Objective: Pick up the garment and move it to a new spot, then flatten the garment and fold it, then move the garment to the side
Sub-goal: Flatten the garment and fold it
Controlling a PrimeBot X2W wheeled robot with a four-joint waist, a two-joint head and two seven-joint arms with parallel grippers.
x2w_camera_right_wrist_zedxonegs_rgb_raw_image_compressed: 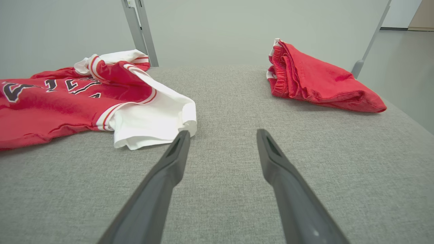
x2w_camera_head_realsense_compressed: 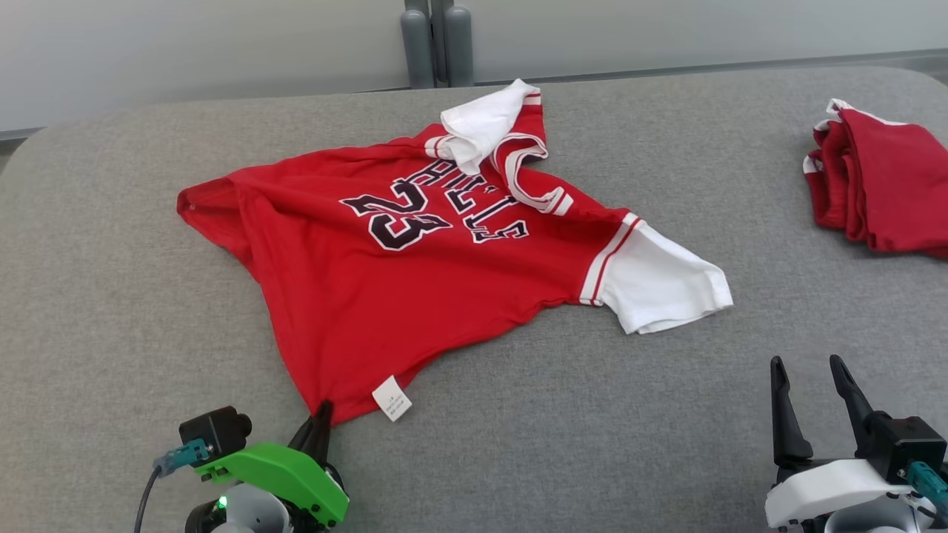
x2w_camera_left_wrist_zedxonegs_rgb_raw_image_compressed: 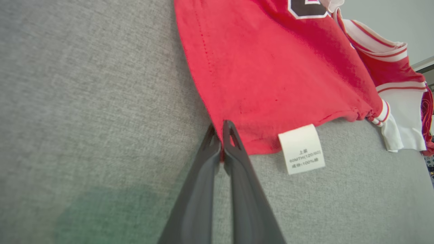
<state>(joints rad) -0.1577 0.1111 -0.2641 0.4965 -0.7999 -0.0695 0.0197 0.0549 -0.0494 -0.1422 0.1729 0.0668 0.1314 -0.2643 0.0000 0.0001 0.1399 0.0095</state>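
Observation:
The garment (x2w_camera_head_realsense_compressed: 415, 252) is a red jersey with white sleeves and dark lettering, spread loosely and creased across the middle of the grey table (x2w_camera_head_realsense_compressed: 111, 296). My left gripper (x2w_camera_head_realsense_compressed: 322, 414) is shut on the garment's near hem corner. In the left wrist view the two fingertips pinch the red hem (x2w_camera_left_wrist_zedxonegs_rgb_raw_image_compressed: 237, 135) at my left gripper (x2w_camera_left_wrist_zedxonegs_rgb_raw_image_compressed: 220, 130), just left of a white care label (x2w_camera_left_wrist_zedxonegs_rgb_raw_image_compressed: 301, 149). My right gripper (x2w_camera_head_realsense_compressed: 807, 370) stands open over bare table at the lower right, and in the right wrist view my right gripper (x2w_camera_right_wrist_zedxonegs_rgb_raw_image_compressed: 222, 135) is just right of the white sleeve (x2w_camera_right_wrist_zedxonegs_rgb_raw_image_compressed: 152, 118).
Another red garment (x2w_camera_head_realsense_compressed: 881, 178), folded, lies at the table's far right edge, also seen as a folded red pile (x2w_camera_right_wrist_zedxonegs_rgb_raw_image_compressed: 315, 81) ahead of my right gripper. A grey post (x2w_camera_head_realsense_compressed: 437, 37) stands behind the table's far edge. The table's corners are rounded.

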